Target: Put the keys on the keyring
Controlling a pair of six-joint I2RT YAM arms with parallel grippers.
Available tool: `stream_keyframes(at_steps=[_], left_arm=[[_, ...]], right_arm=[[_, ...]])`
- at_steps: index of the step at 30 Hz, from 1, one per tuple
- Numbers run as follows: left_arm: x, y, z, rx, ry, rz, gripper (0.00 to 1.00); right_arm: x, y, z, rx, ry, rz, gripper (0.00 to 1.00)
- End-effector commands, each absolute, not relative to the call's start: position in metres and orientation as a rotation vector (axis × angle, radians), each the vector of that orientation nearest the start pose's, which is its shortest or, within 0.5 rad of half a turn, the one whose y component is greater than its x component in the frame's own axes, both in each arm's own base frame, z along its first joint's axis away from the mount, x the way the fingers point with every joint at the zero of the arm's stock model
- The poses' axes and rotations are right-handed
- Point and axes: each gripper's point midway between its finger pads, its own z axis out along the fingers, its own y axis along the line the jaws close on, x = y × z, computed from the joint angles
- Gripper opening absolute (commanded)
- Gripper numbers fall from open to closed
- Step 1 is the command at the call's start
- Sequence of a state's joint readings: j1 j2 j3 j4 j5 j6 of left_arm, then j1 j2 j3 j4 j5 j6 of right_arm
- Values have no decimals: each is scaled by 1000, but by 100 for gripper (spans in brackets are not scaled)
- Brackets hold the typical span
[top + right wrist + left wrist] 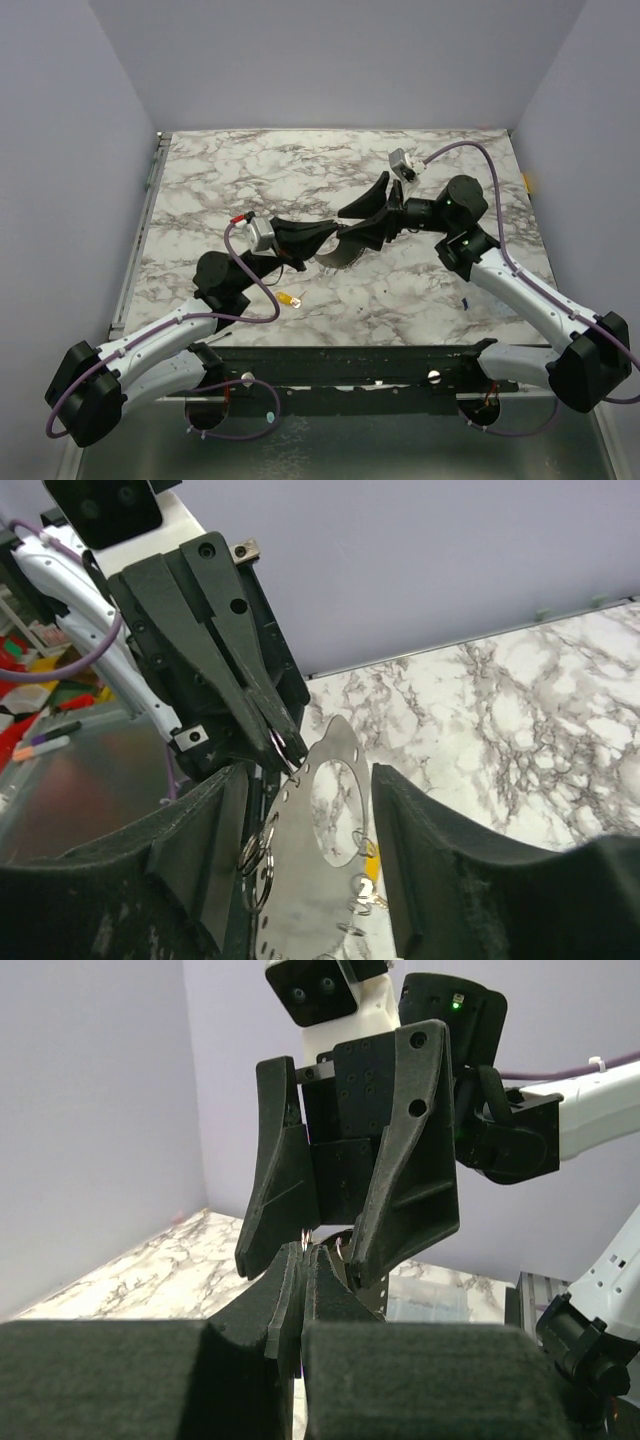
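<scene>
From above, the left end effector [312, 238] and the right end effector [362, 232] meet tip to tip above the desk [420, 300], with the keyring [338, 258] hanging dark just below their tips. The key [290, 298] lies on the desk behind and below the left end effector, beside that arm's forearm and well apart from both sets of tips. No key is in either grasp, so my judgement is that the step in hand is readying the ring.

In the left wrist view, the left end effector's 2 fingers are pressed narrow on a thin wire loop [304, 1244]. The right end effector faces it with its fingers standing wide, one to each side of the left tips.

In the right wrist view, the keyring is a flat grey plate with a large open centre. It sits in the gap between the right end effector's 2 fingers, which are still closing around it. The left tips pinch the wire loop at the plate's far tip.

To do this well, the right should hold the plate rigid while the left works only the loop. Twisting would bend the thin plate. The key must be fetched next, so 1 end effector has to let go without dropping the ring.
</scene>
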State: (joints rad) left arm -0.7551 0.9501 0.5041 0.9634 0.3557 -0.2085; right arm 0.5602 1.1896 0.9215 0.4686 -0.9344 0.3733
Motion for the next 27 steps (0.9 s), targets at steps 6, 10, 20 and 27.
stream_keyframes(at_steps=[6,10,20,27], left_arm=[[193,-271,381,522,886,-1097,0],[193,-271,380,514,886,-1112,0],[192,-274,374,513,898,-1132,0],[191,-273,375,507,893,-1139,0]], right_arm=[[215,319,341,-1007,1287,1326,48],[220,321,341,-988,1299,1285,47],[223,321,360,-953,1248,1245,50],[226,324,355,-962,1270,1216,31]])
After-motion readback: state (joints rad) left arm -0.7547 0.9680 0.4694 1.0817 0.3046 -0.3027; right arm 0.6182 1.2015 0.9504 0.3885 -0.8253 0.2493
